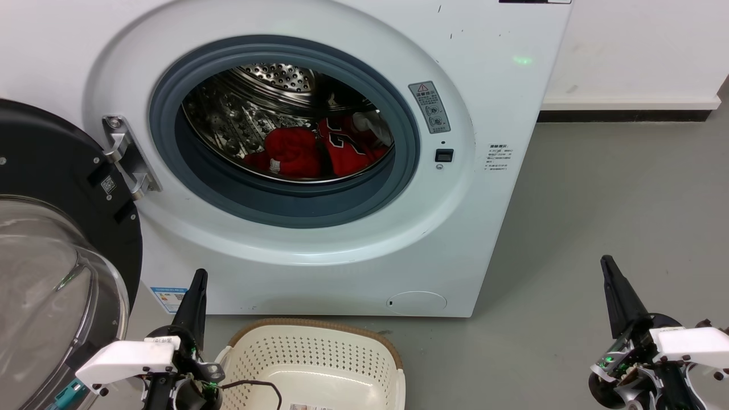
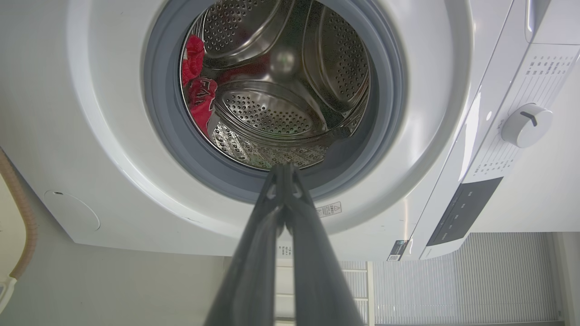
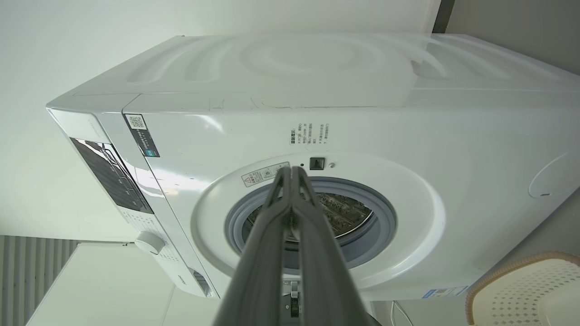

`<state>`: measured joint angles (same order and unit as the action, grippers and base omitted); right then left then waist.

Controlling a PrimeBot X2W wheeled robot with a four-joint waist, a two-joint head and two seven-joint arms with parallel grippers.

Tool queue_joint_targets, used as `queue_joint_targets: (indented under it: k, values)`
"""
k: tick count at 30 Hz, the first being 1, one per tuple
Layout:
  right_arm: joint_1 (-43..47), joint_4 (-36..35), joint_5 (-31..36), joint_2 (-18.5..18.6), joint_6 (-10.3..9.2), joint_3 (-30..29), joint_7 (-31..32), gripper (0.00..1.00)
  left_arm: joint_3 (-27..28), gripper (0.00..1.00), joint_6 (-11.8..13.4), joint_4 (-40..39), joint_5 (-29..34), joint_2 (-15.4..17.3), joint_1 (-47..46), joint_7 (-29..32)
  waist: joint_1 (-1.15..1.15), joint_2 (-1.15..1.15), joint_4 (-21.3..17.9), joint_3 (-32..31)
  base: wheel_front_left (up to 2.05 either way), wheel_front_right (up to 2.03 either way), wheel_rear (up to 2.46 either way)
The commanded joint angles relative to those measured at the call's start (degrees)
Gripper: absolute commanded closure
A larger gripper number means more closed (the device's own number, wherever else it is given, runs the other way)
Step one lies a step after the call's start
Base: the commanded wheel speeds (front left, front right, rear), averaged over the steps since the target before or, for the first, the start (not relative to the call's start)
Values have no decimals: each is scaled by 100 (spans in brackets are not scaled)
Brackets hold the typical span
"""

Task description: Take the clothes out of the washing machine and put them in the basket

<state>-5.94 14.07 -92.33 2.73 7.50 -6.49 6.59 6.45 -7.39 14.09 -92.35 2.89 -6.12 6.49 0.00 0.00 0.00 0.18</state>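
While both red garments (image 1: 296, 154) are seen lying inside the white front-loading washing machine (image 1: 501, 114), nothing is yet placed in the cream perforated plastic basket (image 1: 319, 326), and the left gripper (image 1: 199, 274) and right gripper (image 1: 605, 259) are seen closed, empty.

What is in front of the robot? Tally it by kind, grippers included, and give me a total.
2 red garments in the drum: plain garment, lettered jersey
1 washing machine, door open
1 basket
2 grippers: left gripper, right gripper, both shut
Total: 6
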Motion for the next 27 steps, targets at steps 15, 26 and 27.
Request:
queue_joint_targets:
  k: [15,26,27]
  values:
    - [-70,4,-20,29,-2,-2,5,100,14,100,-24,-2,-14,-4,-36,27,0,0,0,0,0,0,0]
    - [-70,4,-20,29,-2,-2,5,100,14,100,-24,-3,-14,-4,-36,27,0,0,0,0,0,0,0]
    - [-70,4,-20,29,-2,-2,5,100,14,100,-24,-3,-14,-4,-36,27,0,0,0,0,0,0,0]
